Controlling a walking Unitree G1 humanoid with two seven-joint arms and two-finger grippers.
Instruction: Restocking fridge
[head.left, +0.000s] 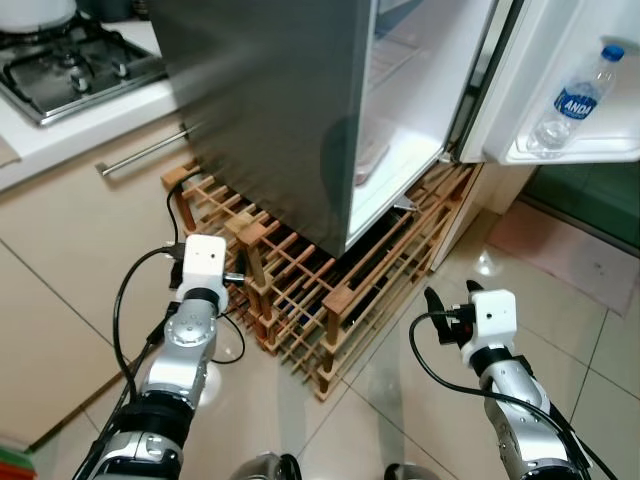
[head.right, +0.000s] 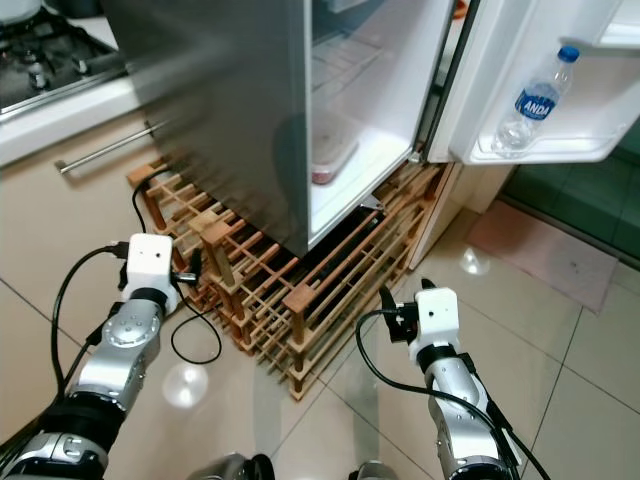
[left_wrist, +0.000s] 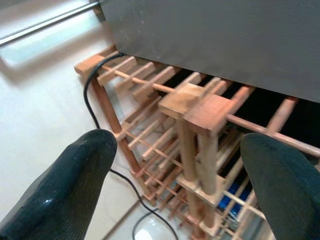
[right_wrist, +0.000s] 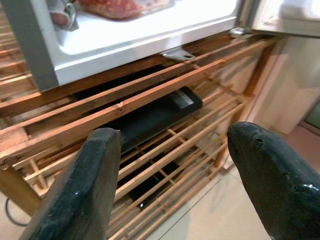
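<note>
Step in hand: an approach to the open fridge (head.left: 270, 110) is judged to be under way; nothing is carried by either gripper, so an item to stock has yet to be fetched or taken hold of.
Left gripper (left_wrist: 175, 175): its two black fingers are seen spread wide with nothing between them; it is held low, just short of a corner post of the wooden rack (left_wrist: 200, 120) that lies straight ahead of it.
Right gripper (right_wrist: 170, 165): its fingers are likewise parted and empty; the rack's slats are ahead of and below it, and the fridge's bottom shelf is ahead of and above it.
Task's things: a water bottle (head.left: 572, 98) is stood upright in the pocket of the open fridge door (head.left: 590, 150), well above the right gripper and to its right; a tray of food (head.right: 330, 160) is lying on the bottom shelf, above and ahead of that same gripper.
Fridge compartment: the bottom shelf is partly bare beside the tray, so room for more stock is judged to remain there.
How it is best done: both grippers should be raised clear of the rack before any reach, since the posts and a black cable (left_wrist: 92, 107) lie close to the left gripper and could be snagged.
Care: the open door edge hangs above the right gripper; a reach to the shelf is better made from the left of it.
</note>
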